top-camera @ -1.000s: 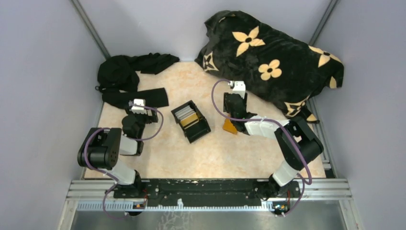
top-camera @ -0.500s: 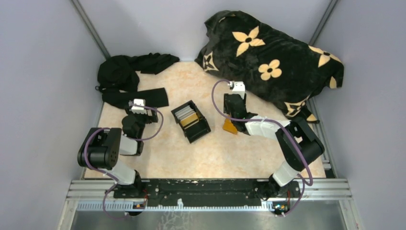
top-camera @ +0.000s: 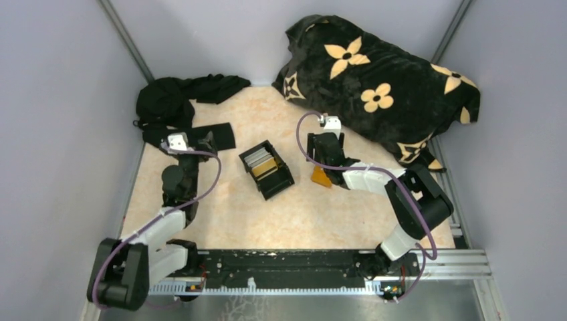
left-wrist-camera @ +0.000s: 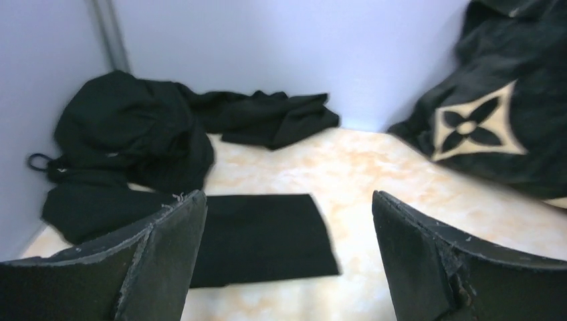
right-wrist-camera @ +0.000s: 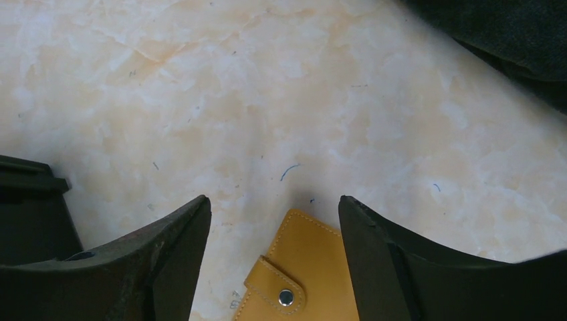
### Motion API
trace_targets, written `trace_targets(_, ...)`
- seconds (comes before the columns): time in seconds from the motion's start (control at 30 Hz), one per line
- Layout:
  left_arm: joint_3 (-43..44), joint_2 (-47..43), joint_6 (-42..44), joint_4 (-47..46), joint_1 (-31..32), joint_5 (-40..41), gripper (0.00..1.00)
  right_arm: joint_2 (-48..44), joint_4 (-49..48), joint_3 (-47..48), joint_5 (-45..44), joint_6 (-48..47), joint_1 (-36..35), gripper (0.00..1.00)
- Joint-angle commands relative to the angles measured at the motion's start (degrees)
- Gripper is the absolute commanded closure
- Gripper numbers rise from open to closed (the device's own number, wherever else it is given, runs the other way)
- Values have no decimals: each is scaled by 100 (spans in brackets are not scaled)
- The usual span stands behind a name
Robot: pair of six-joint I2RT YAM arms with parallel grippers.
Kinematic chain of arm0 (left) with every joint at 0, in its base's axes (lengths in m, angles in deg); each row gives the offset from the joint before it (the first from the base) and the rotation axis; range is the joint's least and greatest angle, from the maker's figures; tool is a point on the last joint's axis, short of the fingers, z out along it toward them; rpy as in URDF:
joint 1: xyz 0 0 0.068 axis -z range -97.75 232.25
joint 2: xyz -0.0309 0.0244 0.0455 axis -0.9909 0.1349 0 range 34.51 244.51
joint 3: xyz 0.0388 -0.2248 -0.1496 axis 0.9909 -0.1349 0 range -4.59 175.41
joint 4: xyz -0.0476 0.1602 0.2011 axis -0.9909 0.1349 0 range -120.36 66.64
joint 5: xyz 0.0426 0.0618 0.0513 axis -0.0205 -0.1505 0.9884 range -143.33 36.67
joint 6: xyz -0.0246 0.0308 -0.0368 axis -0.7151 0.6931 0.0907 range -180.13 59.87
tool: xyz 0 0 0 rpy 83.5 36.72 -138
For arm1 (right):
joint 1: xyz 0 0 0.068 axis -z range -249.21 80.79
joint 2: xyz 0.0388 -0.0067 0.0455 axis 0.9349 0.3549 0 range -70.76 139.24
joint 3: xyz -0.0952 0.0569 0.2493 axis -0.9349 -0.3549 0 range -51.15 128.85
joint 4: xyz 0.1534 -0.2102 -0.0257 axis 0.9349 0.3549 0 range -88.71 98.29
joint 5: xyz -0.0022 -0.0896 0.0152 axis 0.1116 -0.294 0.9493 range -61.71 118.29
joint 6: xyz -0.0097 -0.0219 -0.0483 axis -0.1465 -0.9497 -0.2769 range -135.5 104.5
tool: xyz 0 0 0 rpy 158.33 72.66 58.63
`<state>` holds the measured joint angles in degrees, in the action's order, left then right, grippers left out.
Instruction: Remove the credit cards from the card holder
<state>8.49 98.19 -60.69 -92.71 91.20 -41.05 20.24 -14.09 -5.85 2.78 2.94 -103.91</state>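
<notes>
While the job looks well under way from above, it is not plainly finished. A small stack of thin silvery-grey credit cards (top-camera: 255, 158) lies inside the black open-topped plastic box (top-camera: 287, 179) at the middle of the pale marbled table top (top-camera: 234, 214), beside a tan-gold piece I cannot identify. The small flat orange-tan card holder (top-camera: 321, 178) lies on the table just right of the box, half hidden under the right gripper (top-camera: 323, 160). Whether any card is left in it I cannot tell, so I judge that checking or emptying it is what remains. Over on the left, the left gripper (top-camera: 198, 140) hangs above a flat black cloth strip (top-camera: 220, 136), in front of a crumpled black garment heap (top-camera: 167, 100) and well apart from holder and box. Against the view of a second ago, the left arm has lifted its gripper higher and turned it a little, its elbow dropped back near the rail, while the right arm, box and holder have barely shifted. Through the left wrist camera, both fingers (left-wrist-camera: 160, 261) stand wide apart with nothing between them but cloth strip and table, and the black blanket with cream flowers (left-wrist-camera: 495, 127) sits off to the right. Through the right wrist camera, the fingers (right-wrist-camera: 414, 261) are likewise spread wide and empty. The holder's corner, with its snap-stud tab (right-wrist-camera: 277, 287), lies on the table between them, touched by neither as far as I can see.
</notes>
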Motion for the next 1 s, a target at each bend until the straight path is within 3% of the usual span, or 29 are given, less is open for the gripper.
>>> trace_targets(0.0, 971, -701, -953, 2441, 556, 476, 1, 6, -207, 117, 168, 253, -4, 28)
trace_targets(0.2, 2092, -97, -1029, 3432, 1445, -261, 0, -233, -131, -7, 29, 301, -2, 28)
trace_targets(0.3, 2875, 371, -1326, 4249, 1893, -135, 0, -390, -36, -85, -120, 292, -2, 31)
trace_targets(0.47, 3262, 491, -2460, 5535, 2045, 609, 18, -758, 298, 176, -54, -306, -129, 31)
trace_targets(0.6, 3198, 248, -3532, 6362, 1898, 1189, 25, -836, 1081, 1033, 1108, -965, -214, 31)
trace_targets(0.67, 3048, 15, -4275, 6638, 1782, 1166, 40, -705, 1399, 1476, 1709, -1208, -294, 31)
trace_targets(0.7, 2893, -107, -4551, 6563, 1743, 1117, 58, -645, 1471, 1678, 1951, -1250, -357, 31)
trace_targets(0.77, 2602, -300, -4348, 6054, 1724, 943, 83, -512, 1411, 1852, 2098, -1256, -477, 35)
trace_targets(0.83, 2591, -282, -4493, 6251, 1724, 1063, 99, -283, 1415, 2058, 2321, -1249, -558, 41)
trace_targets(0.9, 2704, -174, -4505, 6518, 1721, 1109, 100, -4, 1504, 2288, 2416, -1250, -668, 45)
trace_targets(0.97, 2715, -64, -4501, 6596, 1721, 1104, 100, 274, 1578, 2511, 2458, -1269, -770, 54)
